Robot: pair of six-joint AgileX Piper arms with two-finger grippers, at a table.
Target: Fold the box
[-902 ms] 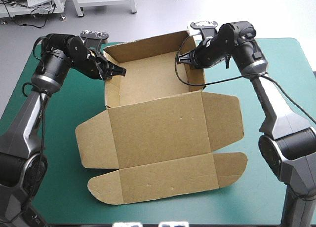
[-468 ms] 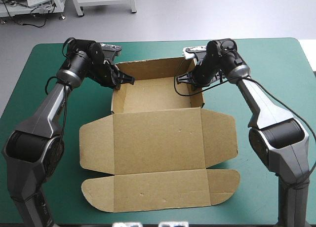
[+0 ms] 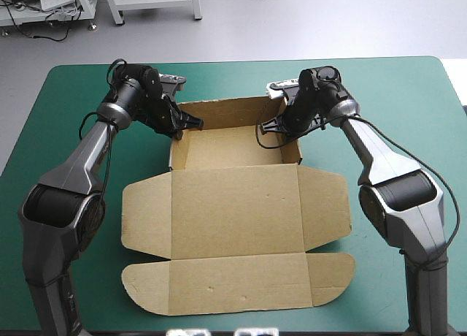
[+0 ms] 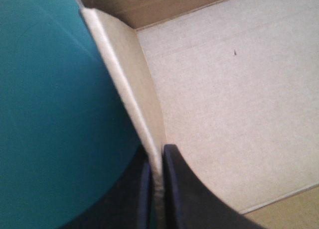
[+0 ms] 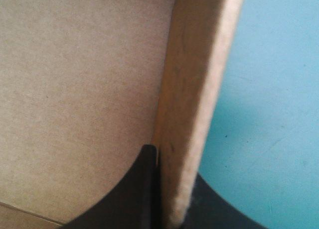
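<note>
The box (image 3: 233, 208) lies at the table's (image 3: 394, 95) centre, its tray toward twelve o'clock, its lid flat toward six. The left gripper (image 3: 191, 123) straddles the tray's wall at ten o'clock, the right gripper (image 3: 271, 124) at two.

Left gripper (image 3: 194, 123) and right gripper (image 3: 267, 126) clamped.

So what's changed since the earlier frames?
Both arms have moved down, bringing the tray end of the box lower and farther from the camera, and the whole sheet now lies squarer. Unchanged: the left end effector and right end effector stay shut on the tray's side walls, and the lid stays flat and open.
</note>
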